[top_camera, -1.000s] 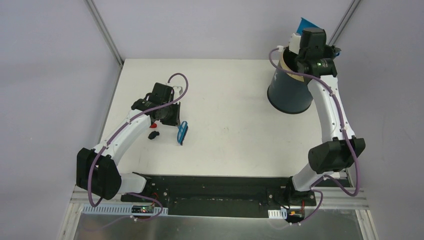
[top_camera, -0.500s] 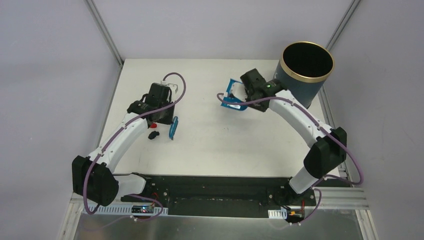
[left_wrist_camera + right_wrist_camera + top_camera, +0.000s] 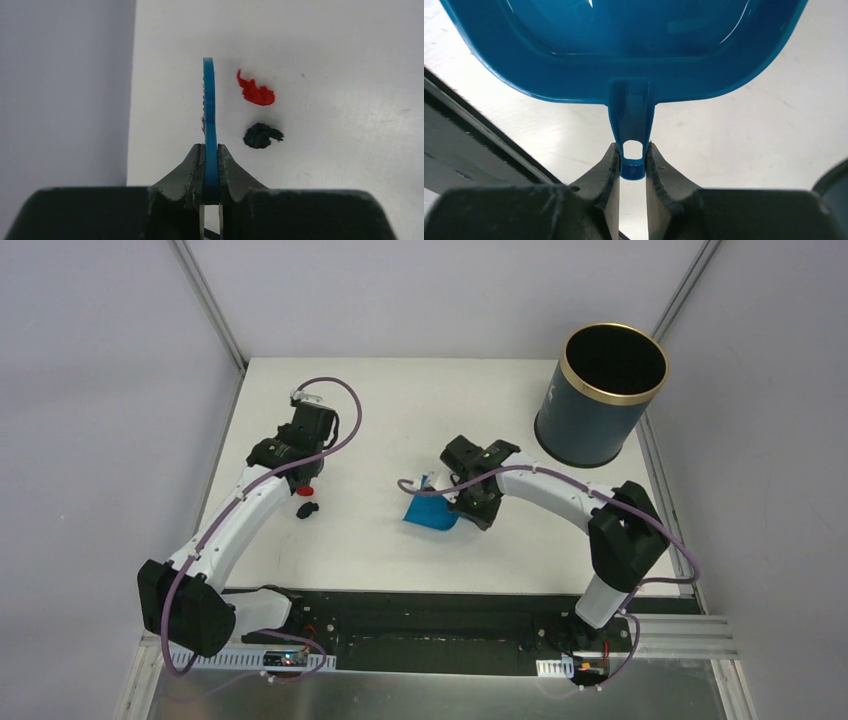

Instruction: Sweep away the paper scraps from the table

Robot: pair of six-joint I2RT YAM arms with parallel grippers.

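Left wrist: L gripper [image 3: 210,148] pinches brush(?) [image 3: 208,100].

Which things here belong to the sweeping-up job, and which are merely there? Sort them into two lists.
Belongs to the job:
red paper scrap
dark paper scrap
brush
dustpan
table
bin, probably where the scraps go

Merely there:
grey walls
metal plate in front of the arm bases

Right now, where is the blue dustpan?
Top view: the blue dustpan is at the table centre, handle gripped by the right claw, paper scraps to its left, dark bin farther back right.
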